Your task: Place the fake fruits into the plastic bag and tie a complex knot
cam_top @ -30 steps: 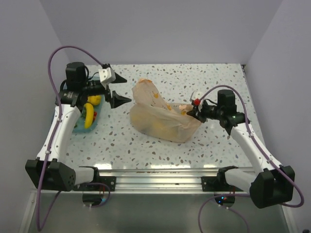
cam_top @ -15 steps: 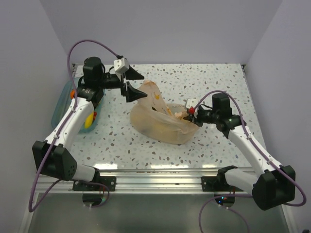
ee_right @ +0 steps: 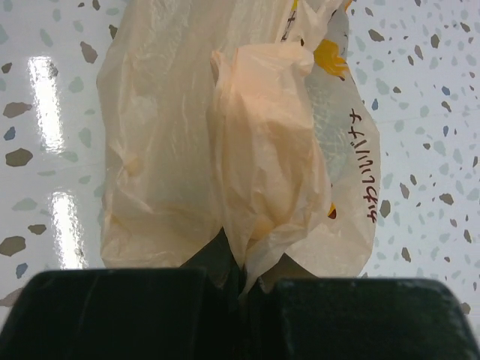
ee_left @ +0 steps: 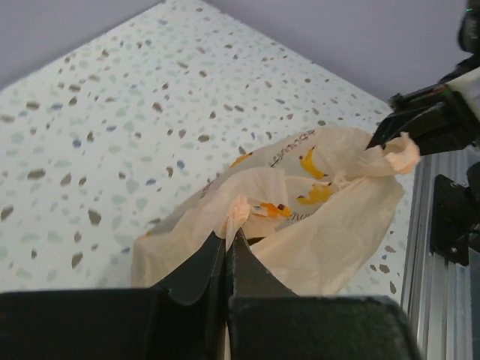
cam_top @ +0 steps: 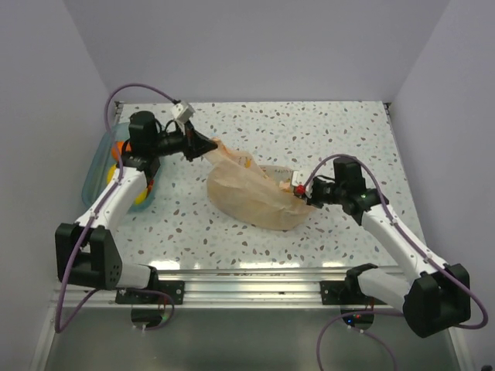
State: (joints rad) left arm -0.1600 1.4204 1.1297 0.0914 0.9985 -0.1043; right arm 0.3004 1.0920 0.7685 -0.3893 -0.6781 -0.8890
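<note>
Midway across the table (cam_top: pixel 332 131) lies the plastic bag (cam_top: pixel 251 193), its long axis diagonal (far-left to near-right); the left gripper (cam_top: pixel 207 147) pinches its far-left end, the right gripper (cam_top: pixel 298 193) its near-right handle.

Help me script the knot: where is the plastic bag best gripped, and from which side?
At the two bunched handle tips, one from each end. The plastic bag has a slack, wide body, but it gathers into a narrow tail at the far-left end, pinched by the left gripper, and another at the right end, pinched by the right gripper.
</note>
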